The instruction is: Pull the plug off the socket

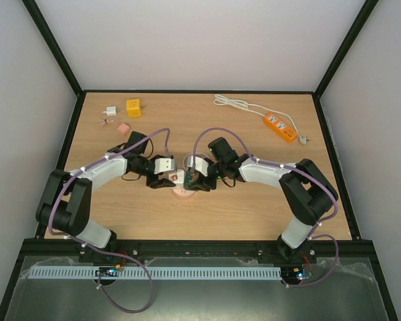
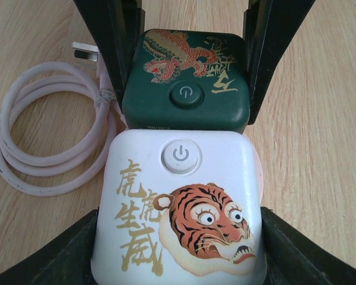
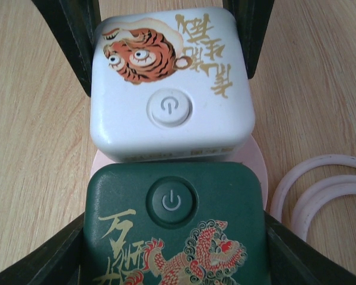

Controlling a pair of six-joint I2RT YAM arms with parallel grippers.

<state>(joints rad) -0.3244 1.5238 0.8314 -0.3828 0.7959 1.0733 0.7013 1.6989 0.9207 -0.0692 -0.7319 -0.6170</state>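
Note:
A white cube with a tiger print (image 2: 178,202) and a dark green cube with a lion print (image 2: 187,83) sit pressed side by side on a pink round base (image 3: 252,157). Each has a power button on top. My left gripper (image 2: 178,252) is shut on the white cube's sides. My right gripper (image 3: 172,255) is shut on the green cube (image 3: 172,231); the white cube (image 3: 169,83) lies just beyond it. In the top view both grippers (image 1: 168,179) (image 1: 200,180) meet at the table's middle. A coiled pink cable (image 2: 47,142) lies beside the base.
An orange power strip (image 1: 281,127) with a white cord (image 1: 237,103) lies at the back right. A yellow cube (image 1: 133,107), a small white adapter (image 1: 110,112) and a small pink piece (image 1: 123,128) lie at the back left.

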